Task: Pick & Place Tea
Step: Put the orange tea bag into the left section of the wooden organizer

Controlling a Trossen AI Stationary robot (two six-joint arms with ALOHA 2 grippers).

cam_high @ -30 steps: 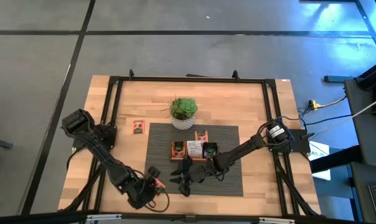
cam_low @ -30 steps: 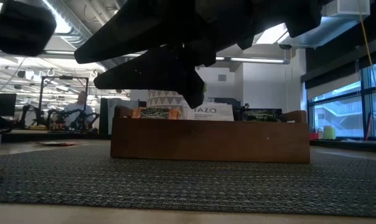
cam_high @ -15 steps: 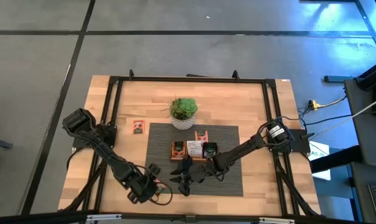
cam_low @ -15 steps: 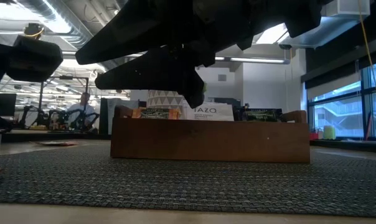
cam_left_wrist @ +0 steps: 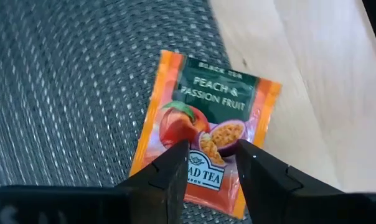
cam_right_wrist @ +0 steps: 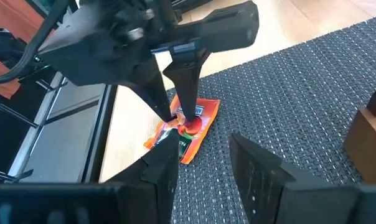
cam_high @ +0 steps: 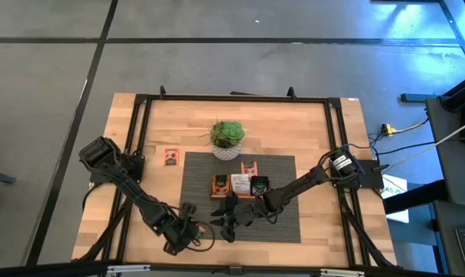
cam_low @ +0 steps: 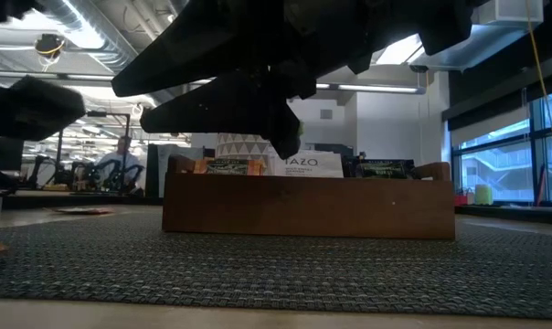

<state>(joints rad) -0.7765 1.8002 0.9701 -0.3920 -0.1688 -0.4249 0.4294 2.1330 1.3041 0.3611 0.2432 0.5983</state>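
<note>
Orange peach & passion fruit sachet [cam_left_wrist: 203, 134] lies flat at the front edge of the dark woven mat [cam_left_wrist: 63, 81], one side hanging over onto the wooden table [cam_left_wrist: 312, 81]. Left gripper [cam_left_wrist: 211, 163] sits right above it, fingers [cam_left_wrist: 175, 171] spread and straddling the lower printed part, not pinching yet as far as I can tell; the right wrist view shows the same tips coming down onto the sachet [cam_right_wrist: 187, 127]. Handling guess: very light, thin, floppy paper-foil envelope, glossy so probably slippery, no risk of breaking but creases easily. Flat on the mat means little to get under; the best hold is probably the edge overhanging onto the smooth table, or pinching across the middle so it buckles up between the fingers. The mat's ribbed texture should stop it sliding. Right gripper [cam_right_wrist: 203, 165] hovers over the mat just in front of the tray, fingers spread, holding nothing. Wooden tray [cam_low: 308, 208] is stiff, boxy, dark brown, with more sachets [cam_low: 303, 164] standing upright in it, white, orange and dark. Another loose sachet [cam_high: 171, 157] lies on bare table left of the mat, near the potted plant [cam_high: 227, 138]. The table is light wood grain inside a black metal frame [cam_high: 232, 98].
</note>
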